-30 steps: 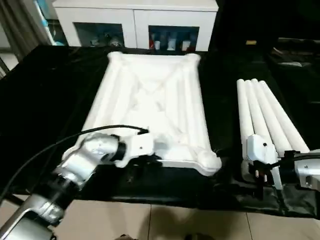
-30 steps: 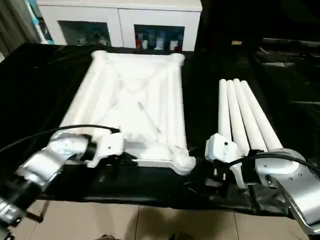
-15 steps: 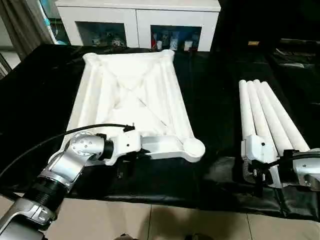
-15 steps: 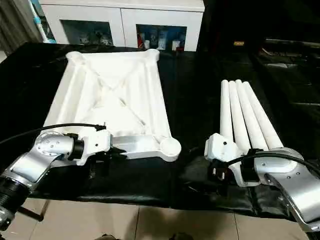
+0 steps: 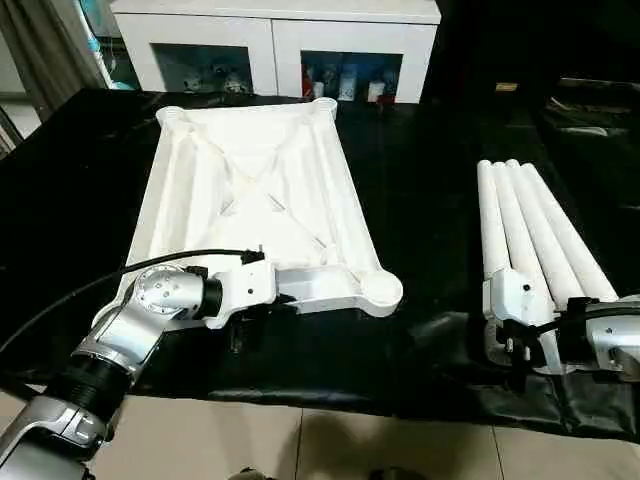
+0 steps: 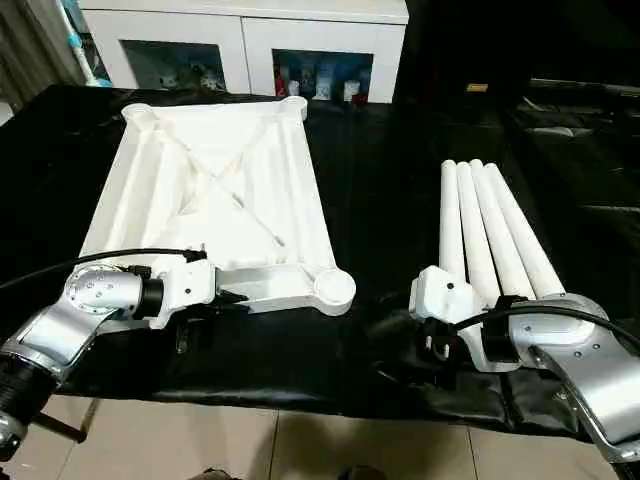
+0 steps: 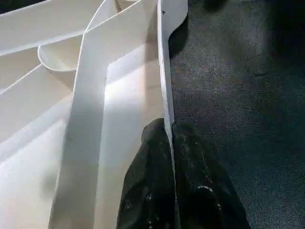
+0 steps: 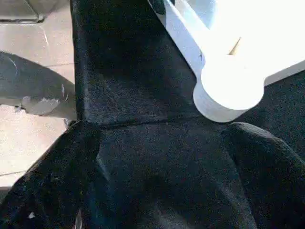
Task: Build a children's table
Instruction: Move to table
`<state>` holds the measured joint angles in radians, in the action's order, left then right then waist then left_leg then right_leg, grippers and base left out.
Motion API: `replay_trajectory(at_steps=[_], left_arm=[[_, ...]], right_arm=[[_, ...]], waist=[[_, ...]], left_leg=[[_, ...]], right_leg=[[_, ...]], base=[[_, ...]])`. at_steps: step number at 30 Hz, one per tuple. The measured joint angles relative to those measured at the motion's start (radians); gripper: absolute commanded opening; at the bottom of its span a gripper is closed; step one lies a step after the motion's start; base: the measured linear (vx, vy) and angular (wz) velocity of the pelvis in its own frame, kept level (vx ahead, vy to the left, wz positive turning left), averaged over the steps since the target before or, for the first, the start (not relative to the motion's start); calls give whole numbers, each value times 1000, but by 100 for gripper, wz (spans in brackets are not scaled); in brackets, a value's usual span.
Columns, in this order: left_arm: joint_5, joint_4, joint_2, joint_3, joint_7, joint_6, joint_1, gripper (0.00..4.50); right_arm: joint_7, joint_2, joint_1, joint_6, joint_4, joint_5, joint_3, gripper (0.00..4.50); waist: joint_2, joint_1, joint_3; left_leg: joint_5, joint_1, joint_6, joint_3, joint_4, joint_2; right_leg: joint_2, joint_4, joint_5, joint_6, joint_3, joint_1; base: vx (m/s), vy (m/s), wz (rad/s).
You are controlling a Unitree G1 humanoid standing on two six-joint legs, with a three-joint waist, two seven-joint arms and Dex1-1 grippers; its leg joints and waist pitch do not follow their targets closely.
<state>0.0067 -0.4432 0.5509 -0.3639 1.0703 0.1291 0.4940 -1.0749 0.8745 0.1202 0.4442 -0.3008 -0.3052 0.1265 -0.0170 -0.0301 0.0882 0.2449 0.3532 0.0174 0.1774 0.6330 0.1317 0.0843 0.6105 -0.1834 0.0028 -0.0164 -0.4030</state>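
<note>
- White plastic table top (image 5: 262, 205) lies upside down on the black cloth (image 5: 430, 250), ribbed underside up, diagonal ribs crossing in the middle, round sockets at the corners.
- Top sits on the left half of the work surface, long axis running away from the robot, slightly skewed; near-right corner socket (image 5: 379, 289) close to the front edge of the cloth.
- Left gripper (image 7: 170, 136) at the top's near edge, fingers (image 7: 148, 181) pinched together on the thin rim wall, one finger each side of it.
- Left forearm (image 5: 140, 320) comes in from lower left, cable looping over it.
- Four white tube legs (image 5: 530, 230) lie side by side on the cloth on the right, well apart from the top, touching each other, fanning slightly at the near end.
- Right gripper (image 8: 162, 191) at the near ends of the legs, jaws spread wide, nothing between them; black cloth and a corner socket (image 8: 228, 90) of the top ahead of it.
- White cabinet (image 5: 275, 45) with glass doors behind the table; tiled floor (image 5: 300, 440) in front.
</note>
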Motion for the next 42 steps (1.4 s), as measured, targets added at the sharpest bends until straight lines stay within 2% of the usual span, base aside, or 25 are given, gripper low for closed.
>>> replay_trajectory(at_steps=[3, 5, 8, 12, 14, 16, 20, 22, 24, 26, 28, 32, 33, 35, 37, 42], left_arm=[[-49, 12, -3, 42, 17, -22, -3, 63], [-73, 37, -2, 77, 14, -19, -2, 91], [-128, 108, 7, 122, 15, -44, -5, 108], [-232, 247, 3, 220, -38, -127, -34, 108], [-249, 303, -14, 286, -119, -171, -59, 108], [-246, 340, -76, 365, -267, -197, -98, 108], [-214, 386, -193, 417, -491, -270, -186, 108], [-161, 451, -271, 438, -632, -333, -258, 108], [-124, 490, -319, 405, -697, -355, -299, 108], [-97, 514, -334, 399, -748, -360, -307, 108], [-69, 550, -355, 402, -808, -364, -291, 108], [-63, 567, -406, 412, -900, -389, -247, 108], [-61, 568, -409, 411, -907, -394, -245, 108], [-52, 571, -397, 389, -888, -400, -249, 108], [-40, 591, -370, 346, -841, -413, -262, 108], [-44, 648, -259, 231, -643, -414, -289, 108]], right_arm=[[12, -3, 3, 3, 3, 0, -1, 450], [19, -8, 10, 5, 4, -1, -2, 450], [20, -9, 12, 15, 3, -10, -5, 450], [46, -45, 10, 58, -15, -61, -57, 450], [81, -74, 8, 76, -35, -88, -87, 450], [150, -123, 8, 88, -50, -90, -109, 450], [322, -227, 34, 133, -38, -18, -105, 450], [491, -350, 110, 296, 9, 43, -116, 450], [600, -409, 135, 363, 48, 68, -120, 450], [660, -454, 144, 364, 54, 68, -126, 450], [703, -473, 154, 327, 47, 77, -113, 450], [801, -556, 166, 342, 50, 97, -120, 450], [836, -589, 177, 386, 63, 114, -120, 450], [887, -627, 195, 451, 93, 131, -144, 450], [924, -661, 217, 509, 116, 136, -194, 450], [987, -614, 291, 602, 130, 144, -251, 450]], waist=[[1, -2, 0], [1, -5, 0], [2, -8, 0], [4, -10, 0], [4, -9, 0], [5, -4, -1], [10, 0, -1], [17, 12, -2], [22, 7, 0], [23, -2, 1], [22, -8, 0], [24, -4, 0], [24, -2, 0], [24, 1, 0], [24, 0, 0], [25, -3, 0]], left_leg=[[0, 1, 0, 0, 0, 0], [0, 2, 0, 0, 0, 0], [0, 2, 0, 1, 0, 0], [0, 2, 0, 1, 1, 0], [0, 2, 0, 1, 1, 0], [0, 2, 0, 1, 1, 0], [0, 2, 1, 1, 2, 0], [-1, 4, 1, 1, 2, 0], [-1, 6, 3, 1, 2, 0], [-1, 9, 4, 1, 2, 1], [-2, 11, 2, 1, 2, 1], [-2, 12, 2, 1, 2, 1], [-2, 12, 2, 1, 2, 1], [-3, 13, 3, 1, 2, 1], [-3, 14, 3, 1, 2, 1], [-4, 14, 3, 1, 2, 1]], right_leg=[[0, 0, 0, 0, 0, -1], [0, 0, 0, 0, 0, -1], [1, 0, 0, -1, 0, -1], [1, 0, -1, -2, 0, -1], [1, 0, -1, -2, 0, -1], [1, 0, -1, -2, 0, 0], [1, 0, -1, -2, 0, 0], [0, 0, -1, -2, 0, 0], [0, -1, -1, -2, 0, -2], [0, -1, -1, -2, -1, -4], [0, -1, -1, -2, -1, -5], [0, -2, -1, -2, -1, -5], [0, -2, -1, -2, -1, -5], [0, -2, -1, -2, -1, -7], [0, -1, -1, -2, -1, -8], [0, 0, -1, -2, -1, -10]], base=[[0, 0, 0], [0, 0, 0], [0, 0, 0], [0, 0, 0], [0, 0, 0], [0, 0, 0], [0, 0, 0], [0, 0, 0], [0, 0, 0], [0, 0, 0], [0, 0, 0], [0, 0, 0], [0, 0, 0], [0, 0, 0], [0, 0, 0], [0, 0, 0]])
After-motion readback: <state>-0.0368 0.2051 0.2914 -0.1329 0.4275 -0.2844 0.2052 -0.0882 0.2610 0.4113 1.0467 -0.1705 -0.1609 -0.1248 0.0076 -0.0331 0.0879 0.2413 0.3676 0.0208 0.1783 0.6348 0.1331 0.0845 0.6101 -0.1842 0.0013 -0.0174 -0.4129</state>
